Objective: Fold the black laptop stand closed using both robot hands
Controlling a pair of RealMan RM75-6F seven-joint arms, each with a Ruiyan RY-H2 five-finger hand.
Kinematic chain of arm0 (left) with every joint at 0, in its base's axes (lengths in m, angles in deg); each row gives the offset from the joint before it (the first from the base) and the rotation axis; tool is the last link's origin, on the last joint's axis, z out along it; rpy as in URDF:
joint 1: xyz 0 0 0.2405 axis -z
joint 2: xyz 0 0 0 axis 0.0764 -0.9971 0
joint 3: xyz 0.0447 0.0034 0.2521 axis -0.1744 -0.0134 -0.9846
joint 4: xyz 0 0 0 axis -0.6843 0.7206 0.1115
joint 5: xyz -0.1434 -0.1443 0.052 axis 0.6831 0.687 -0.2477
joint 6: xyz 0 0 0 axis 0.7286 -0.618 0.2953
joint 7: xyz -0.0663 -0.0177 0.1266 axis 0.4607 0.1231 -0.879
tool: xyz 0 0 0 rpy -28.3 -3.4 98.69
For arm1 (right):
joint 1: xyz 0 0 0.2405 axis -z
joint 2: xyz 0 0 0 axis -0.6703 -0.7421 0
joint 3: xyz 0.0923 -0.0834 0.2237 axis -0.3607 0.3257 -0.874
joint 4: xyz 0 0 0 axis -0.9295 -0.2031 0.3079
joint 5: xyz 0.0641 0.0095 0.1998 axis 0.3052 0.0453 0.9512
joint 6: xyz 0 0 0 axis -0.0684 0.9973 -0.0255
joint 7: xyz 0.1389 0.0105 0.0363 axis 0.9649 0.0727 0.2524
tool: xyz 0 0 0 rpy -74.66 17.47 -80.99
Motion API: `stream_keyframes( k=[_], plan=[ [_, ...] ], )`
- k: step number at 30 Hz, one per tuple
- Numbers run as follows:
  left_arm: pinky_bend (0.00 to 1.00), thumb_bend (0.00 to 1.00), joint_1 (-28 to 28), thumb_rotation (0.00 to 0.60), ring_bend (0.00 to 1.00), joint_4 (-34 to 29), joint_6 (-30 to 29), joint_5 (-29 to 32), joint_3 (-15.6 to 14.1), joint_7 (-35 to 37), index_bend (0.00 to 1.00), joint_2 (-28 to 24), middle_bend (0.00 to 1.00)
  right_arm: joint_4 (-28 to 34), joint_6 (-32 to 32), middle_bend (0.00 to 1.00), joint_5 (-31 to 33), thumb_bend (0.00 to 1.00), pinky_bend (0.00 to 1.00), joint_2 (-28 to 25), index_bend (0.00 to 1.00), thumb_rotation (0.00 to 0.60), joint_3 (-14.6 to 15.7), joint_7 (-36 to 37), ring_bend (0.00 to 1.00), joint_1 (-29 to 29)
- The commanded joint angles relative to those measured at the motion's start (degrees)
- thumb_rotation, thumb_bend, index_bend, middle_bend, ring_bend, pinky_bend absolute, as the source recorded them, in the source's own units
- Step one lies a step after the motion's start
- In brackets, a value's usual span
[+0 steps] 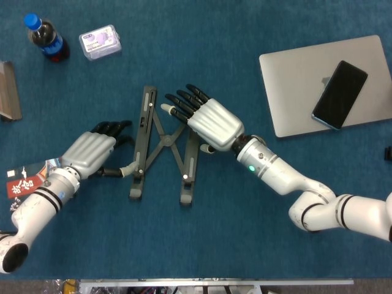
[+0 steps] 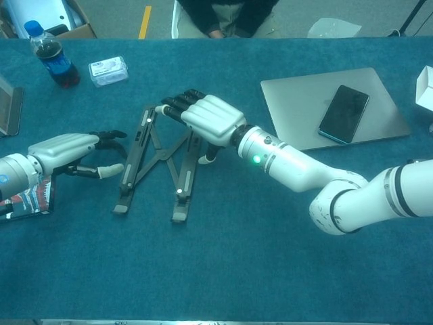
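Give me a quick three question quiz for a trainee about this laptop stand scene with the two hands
1. True or false: the phone lies on the closed laptop.
2. Which hand is over the stand's right rail: A left hand, B right hand?
3. Fill in: the bottle has a ___ cap.

Key: 1 true. 2 B; the left hand sits beside the left rail, thumb tip at it, holding nothing. 3 blue.
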State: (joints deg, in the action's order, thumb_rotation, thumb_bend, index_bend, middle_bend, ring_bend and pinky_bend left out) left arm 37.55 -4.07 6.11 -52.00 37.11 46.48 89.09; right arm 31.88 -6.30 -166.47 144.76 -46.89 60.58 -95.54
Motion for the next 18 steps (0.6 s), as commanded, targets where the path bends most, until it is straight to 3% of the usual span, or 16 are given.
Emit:
stream_keyframes(
  k=[1, 18],
  plan=[
    [0.02, 0.28, 0.1, 0.134, 0.0, -0.16, 0.11, -0.21, 0.06, 0.33, 0.22, 0.25, 0.0, -0.24, 0.02, 0.0, 0.0, 0.04, 0.01, 0.2, 0.0, 0.6, -0.06, 0.15, 0.0, -0.06],
    [0.02, 0.28, 0.3, 0.124, 0.0, -1.59, 0.35, -1.41, 0.12, 3.13, 0.2, 0.37, 0.0, -2.45, 0.25, 0.0, -0.15, 0.04, 0.01, 1.83, 0.0, 0.6, -0.33, 1.02, 0.0, -0.45]
  ],
)
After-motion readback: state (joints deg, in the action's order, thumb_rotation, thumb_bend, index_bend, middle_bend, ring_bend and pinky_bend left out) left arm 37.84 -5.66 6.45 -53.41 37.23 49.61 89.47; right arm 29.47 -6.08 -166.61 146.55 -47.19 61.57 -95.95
